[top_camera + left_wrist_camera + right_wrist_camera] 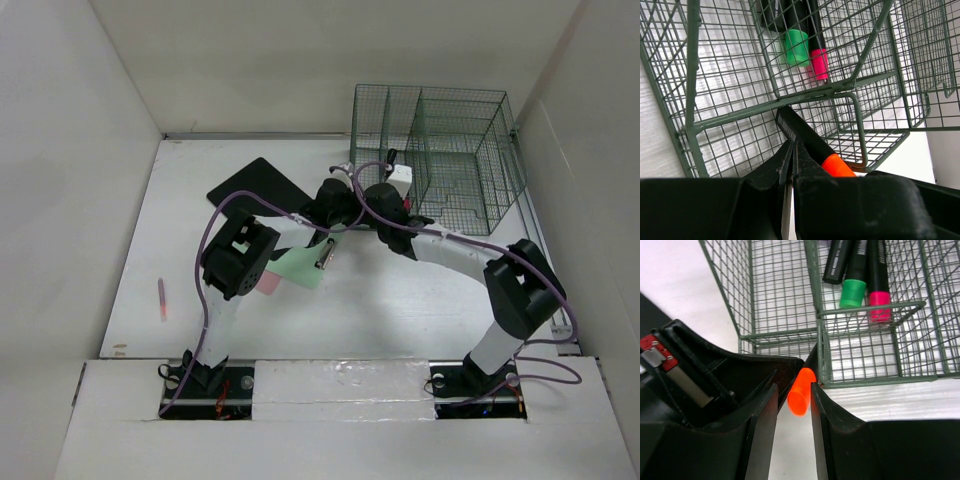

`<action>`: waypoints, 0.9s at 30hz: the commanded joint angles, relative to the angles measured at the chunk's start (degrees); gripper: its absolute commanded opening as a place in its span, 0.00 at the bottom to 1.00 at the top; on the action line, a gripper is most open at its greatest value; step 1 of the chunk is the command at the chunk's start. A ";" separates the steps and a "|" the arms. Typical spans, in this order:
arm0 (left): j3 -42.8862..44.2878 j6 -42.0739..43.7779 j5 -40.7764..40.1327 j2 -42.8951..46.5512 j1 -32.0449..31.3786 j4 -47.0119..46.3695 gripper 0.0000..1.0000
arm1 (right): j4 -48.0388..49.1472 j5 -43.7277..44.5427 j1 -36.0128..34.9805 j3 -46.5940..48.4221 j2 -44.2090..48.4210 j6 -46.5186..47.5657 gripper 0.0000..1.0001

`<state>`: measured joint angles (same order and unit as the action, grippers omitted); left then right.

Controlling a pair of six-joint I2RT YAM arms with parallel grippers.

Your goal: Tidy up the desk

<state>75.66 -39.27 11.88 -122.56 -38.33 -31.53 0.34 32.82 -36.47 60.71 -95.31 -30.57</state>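
Inspector: Condition of the desk?

Assessor: Large flat rectangle, matte white and unmarked. It fills the floor of the white-walled enclosure ahead of both arm bases.

Inspector: Items on it?

Assessor: At the far right stands a green wire-mesh organizer, a fine square grid on thicker rod frames, split into compartments. One compartment holds three black-barrelled markers, one with a green cap, one with a pink cap, and a third whose cap is out of frame. A flat black sheet lies at far centre. A mint-green paper and a pink note lie mid-desk, and a pink pen lies well apart at the left.

Inspector: Tools?

Assessor: The left gripper is fully closed, fingers pressed together, with nothing between them. The right gripper is partly closed around the orange cap of a black marker, at the organizer's lower corner. One finger touches the cap and a sliver shows at the other. I cannot tell whether it is clamped.

Inspector: Lettering?

Assessor: There is fine print on that marker's barrel, too small to read.
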 commanded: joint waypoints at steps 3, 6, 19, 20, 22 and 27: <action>0.46 -0.02 2.45 0.48 -0.52 -4.07 0.00 | -0.16 3.65 -0.97 2.13 -1.02 -1.60 0.38; 0.54 0.07 2.53 0.31 -0.52 -4.07 0.00 | -1.82 4.53 -0.97 2.22 -1.37 -1.16 0.39; 0.98 -0.02 2.62 0.22 0.01 -3.80 0.00 | -2.01 3.04 -0.97 2.14 -3.83 -1.60 0.30; 0.98 -0.20 2.71 0.31 0.61 -3.89 0.00 | -2.01 3.30 -0.97 1.96 -3.57 -1.51 0.24; 0.81 -0.28 2.80 0.48 0.62 -3.89 0.00 | -2.01 3.39 -0.97 1.87 -3.40 -1.60 0.24; 0.28 -0.28 2.53 1.45 1.14 -3.98 0.00 | -0.96 3.48 -0.97 1.52 -0.94 -0.29 0.13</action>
<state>75.66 -39.33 13.32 -122.96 -37.45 -32.73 -1.41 36.62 -37.15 61.89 -99.02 -31.27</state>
